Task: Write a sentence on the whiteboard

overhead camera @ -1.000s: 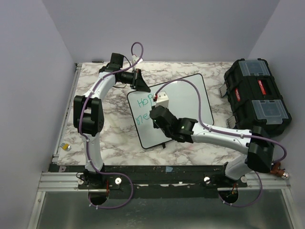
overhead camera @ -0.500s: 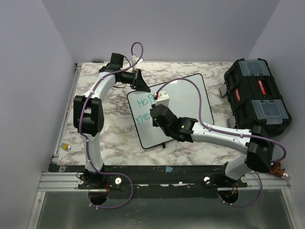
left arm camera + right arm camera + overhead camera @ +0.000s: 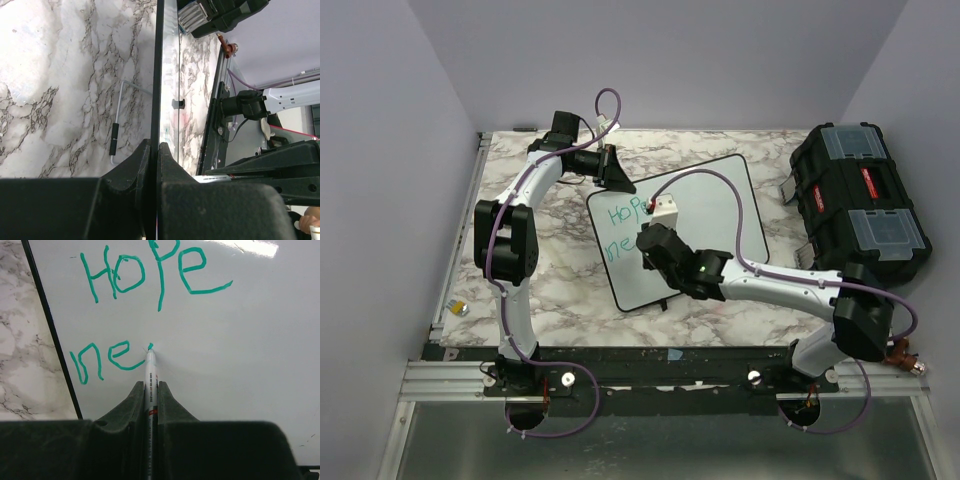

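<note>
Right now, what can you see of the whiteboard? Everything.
The whiteboard is a glossy white rectangle with a thin black frame and rounded corners, held tilted up over the marble table. Green writing on it reads "Hope" and, below that, "ne". The left gripper is clamped on its far edge. The right gripper holds a marker with its tip on the surface just past the "e".
</note>
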`<state>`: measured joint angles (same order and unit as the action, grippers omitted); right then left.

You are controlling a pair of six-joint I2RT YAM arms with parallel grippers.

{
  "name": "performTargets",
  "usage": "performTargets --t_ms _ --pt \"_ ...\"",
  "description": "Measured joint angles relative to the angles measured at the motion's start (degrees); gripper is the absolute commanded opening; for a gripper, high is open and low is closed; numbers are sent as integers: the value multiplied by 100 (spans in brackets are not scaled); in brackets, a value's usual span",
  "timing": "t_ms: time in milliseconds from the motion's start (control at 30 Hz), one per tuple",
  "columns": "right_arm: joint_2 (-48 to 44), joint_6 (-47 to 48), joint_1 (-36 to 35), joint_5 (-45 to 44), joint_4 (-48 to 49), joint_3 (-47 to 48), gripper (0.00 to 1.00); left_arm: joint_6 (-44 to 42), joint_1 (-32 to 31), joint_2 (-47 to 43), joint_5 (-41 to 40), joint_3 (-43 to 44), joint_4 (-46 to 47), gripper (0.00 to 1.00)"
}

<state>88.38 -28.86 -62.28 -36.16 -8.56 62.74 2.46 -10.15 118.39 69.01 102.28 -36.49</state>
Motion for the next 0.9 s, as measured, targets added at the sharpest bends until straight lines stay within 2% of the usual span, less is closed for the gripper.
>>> performTargets --t_ms 400,900 --pt "-278 -332 0 24 -22 -387 1 -4 0 0 0 0 0 0" --pt "-267 -431 -2 -52 -118 -350 1 -4 0 0 0 0 0 0"
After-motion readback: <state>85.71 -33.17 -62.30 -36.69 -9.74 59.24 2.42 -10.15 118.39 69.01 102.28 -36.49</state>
